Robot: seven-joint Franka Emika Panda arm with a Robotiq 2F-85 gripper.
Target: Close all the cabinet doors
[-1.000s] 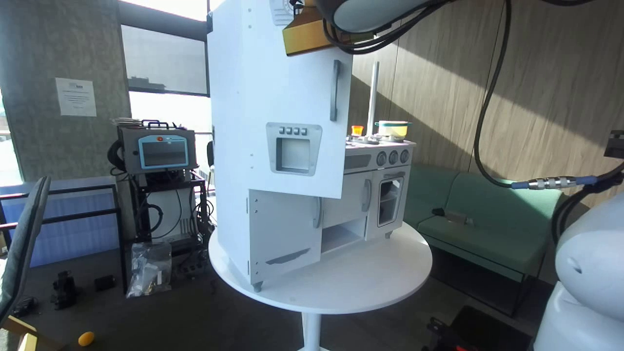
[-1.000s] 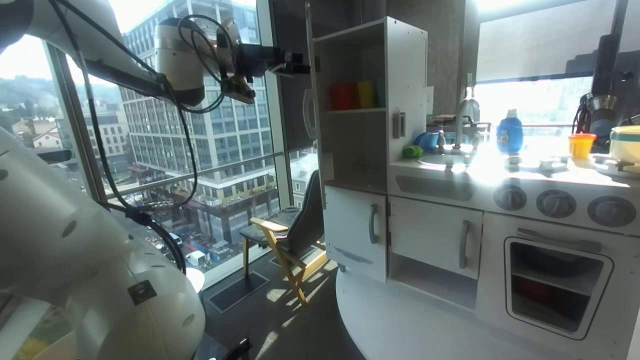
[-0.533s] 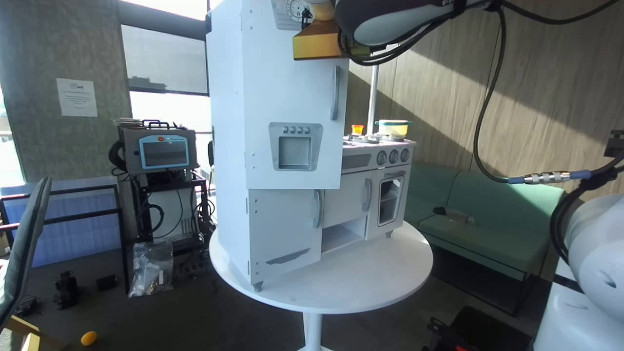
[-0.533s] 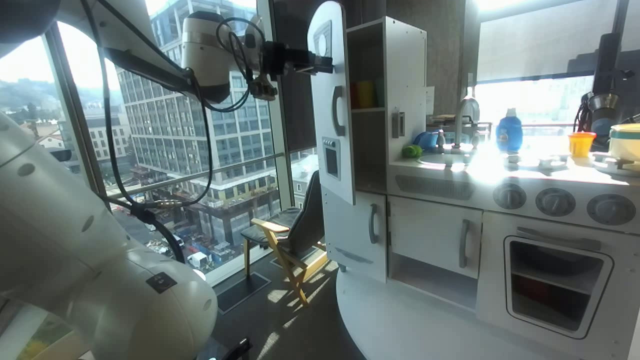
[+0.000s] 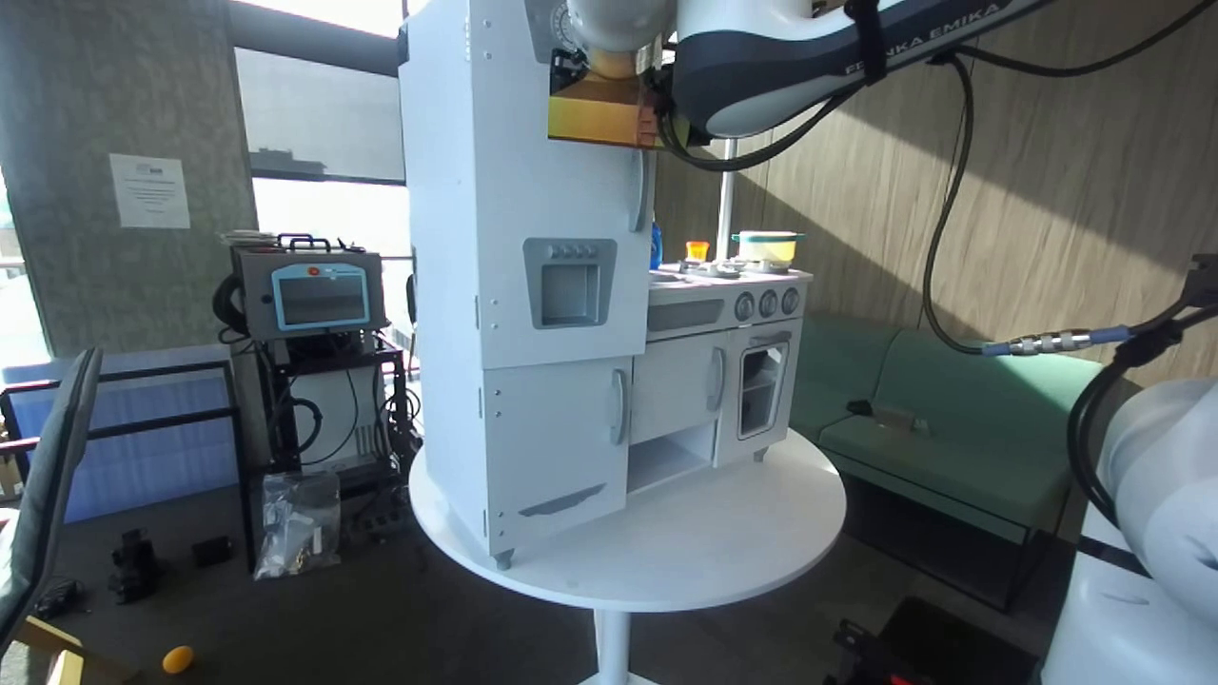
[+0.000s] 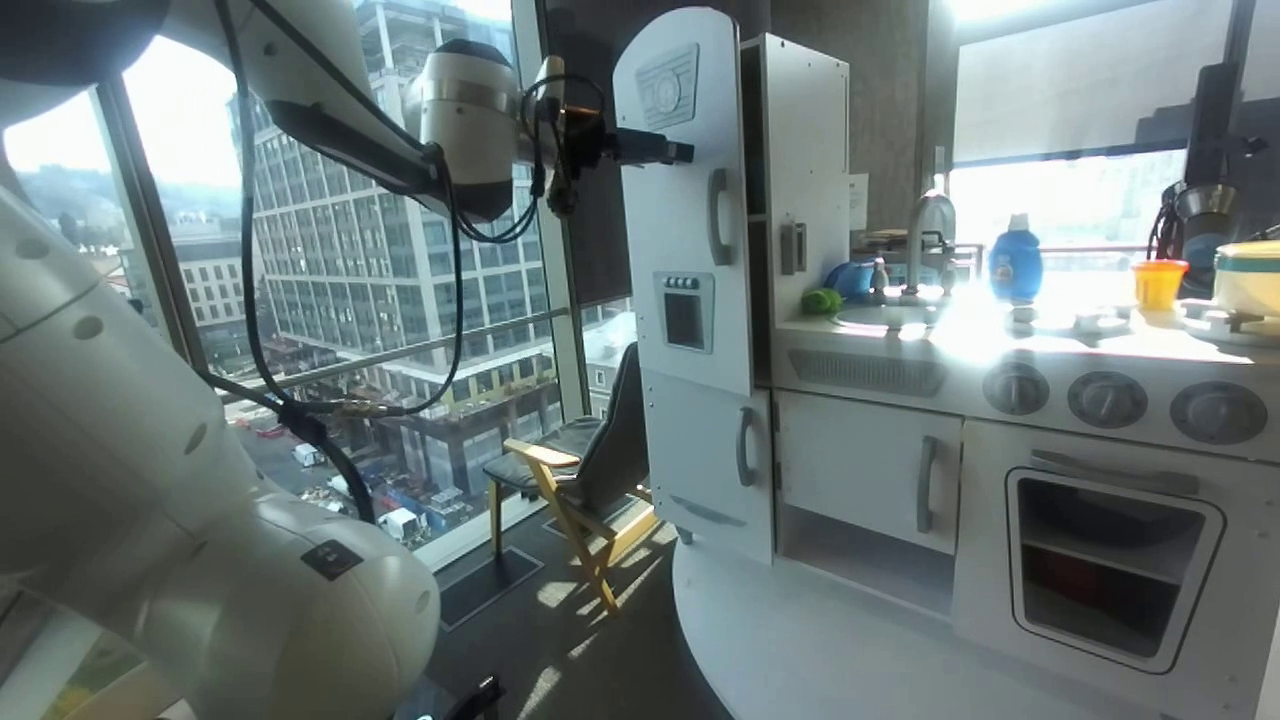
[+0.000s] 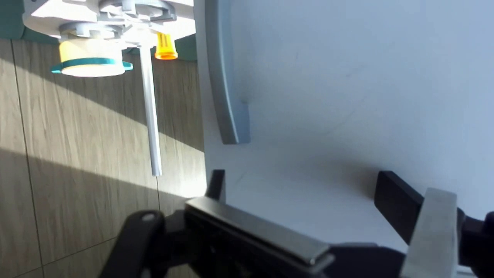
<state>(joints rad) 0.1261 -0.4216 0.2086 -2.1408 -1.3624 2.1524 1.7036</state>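
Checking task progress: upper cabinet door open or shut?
Partly open: in an exterior view, a dark gap shows between the upper door and the cabinet wall.

In an exterior view, the upper door (image 6: 685,225) bars the gripper (image 6: 682,152) at right, its handle (image 6: 714,215) projecting below; only a narrow gap parts door from cabinet (image 6: 810,130).

PLACE: looks like an upper-floor office room in lab use | window (image 6: 395,310): high-rise block (image 6: 345,205) opposite, vehicles (image 6: 402,523) below | green sofa (image 5: 952,464), wood-panelled wall (image 5: 1085,181), posted notice (image 5: 150,190) | Franka arm (image 6: 310,620), equipment rack (image 5: 333,363), toy kitchen (image 5: 677,381) on round bench (image 5: 752,538)
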